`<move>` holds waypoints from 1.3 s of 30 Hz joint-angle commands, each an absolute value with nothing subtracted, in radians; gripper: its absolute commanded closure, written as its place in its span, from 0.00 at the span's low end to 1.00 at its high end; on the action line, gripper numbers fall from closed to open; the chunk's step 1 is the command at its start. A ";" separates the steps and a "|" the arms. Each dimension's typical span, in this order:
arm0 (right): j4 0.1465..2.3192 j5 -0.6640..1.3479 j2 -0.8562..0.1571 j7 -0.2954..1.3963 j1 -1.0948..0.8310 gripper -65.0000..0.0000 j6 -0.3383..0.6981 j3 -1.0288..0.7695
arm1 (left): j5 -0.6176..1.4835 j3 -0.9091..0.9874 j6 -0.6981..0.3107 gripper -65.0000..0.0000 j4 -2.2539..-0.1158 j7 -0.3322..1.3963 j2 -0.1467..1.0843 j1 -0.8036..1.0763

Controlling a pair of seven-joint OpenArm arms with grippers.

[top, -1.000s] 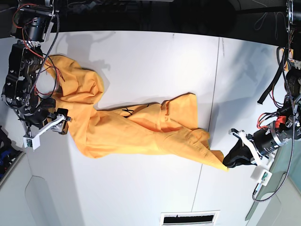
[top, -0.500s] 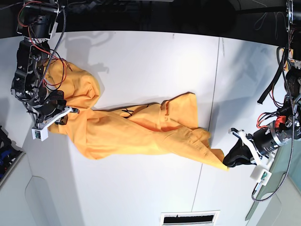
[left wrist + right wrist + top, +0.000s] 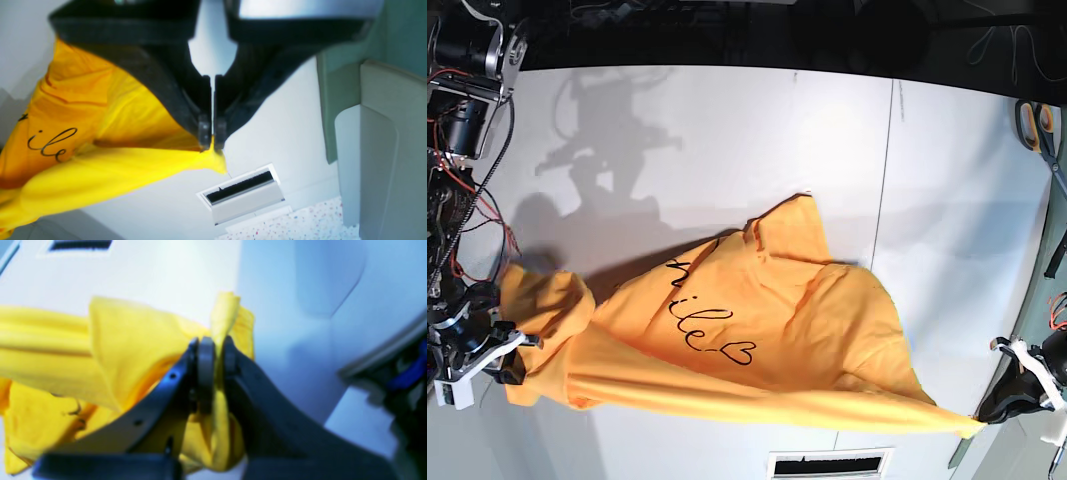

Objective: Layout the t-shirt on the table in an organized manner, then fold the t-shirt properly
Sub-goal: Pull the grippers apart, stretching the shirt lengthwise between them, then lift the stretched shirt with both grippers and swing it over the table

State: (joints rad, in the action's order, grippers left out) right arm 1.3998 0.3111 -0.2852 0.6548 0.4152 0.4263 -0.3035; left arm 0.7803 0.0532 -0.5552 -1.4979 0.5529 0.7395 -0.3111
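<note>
Over the white surface (image 3: 727, 130), one orange t-shirt (image 3: 757, 340) stretches between two arms. Left jaws (image 3: 211, 140) pinch one corner; right jaws (image 3: 215, 355) clamp its opposite bunched edge.

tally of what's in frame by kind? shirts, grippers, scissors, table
t-shirt: 1
grippers: 2, left gripper and right gripper, both shut on the shirt
scissors: 1
table: 1
Total: 5

Orange t-shirt (image 3: 757, 350) stretched taut, black script up, over white table (image 3: 727, 140)
</note>
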 commanded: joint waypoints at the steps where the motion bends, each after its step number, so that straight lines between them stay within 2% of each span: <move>1: 1.417 0.304 -0.322 0.635 0.443 1.00 0.409 -0.312 | 0.789 0.070 -0.536 1.00 -1.512 0.525 0.771 -0.344; 6: 1.419 0.327 -0.352 0.712 0.440 1.00 0.409 -0.312 | 0.852 0.070 -0.547 1.00 -1.512 0.604 0.800 -0.346; 11: 1.427 0.398 -0.352 0.768 0.379 1.00 0.427 -0.322 | 1.092 0.070 -0.698 1.00 -1.548 0.751 0.815 -0.307; 19: 1.431 0.389 -0.352 0.748 0.196 1.00 0.426 -0.354 | 1.141 0.070 -0.698 1.00 -1.686 0.790 0.814 -0.076; 25: 1.431 0.399 -0.352 0.722 0.108 1.00 0.468 -0.497 | 1.071 0.072 -0.698 1.00 -1.686 0.790 0.815 0.015; 29: 1.432 0.514 -0.363 0.739 0.105 1.00 0.541 -0.599 | 1.058 0.097 -0.698 1.00 -1.686 0.762 0.815 0.009; 33: 1.434 0.653 -0.426 0.767 0.116 1.00 0.547 -0.616 | 1.058 0.165 -0.698 1.00 -1.686 0.756 0.815 -0.053; 39: 1.433 0.677 -0.493 0.789 0.196 1.00 0.547 -0.611 | 1.054 0.202 -0.698 1.00 -1.668 0.756 0.815 -0.231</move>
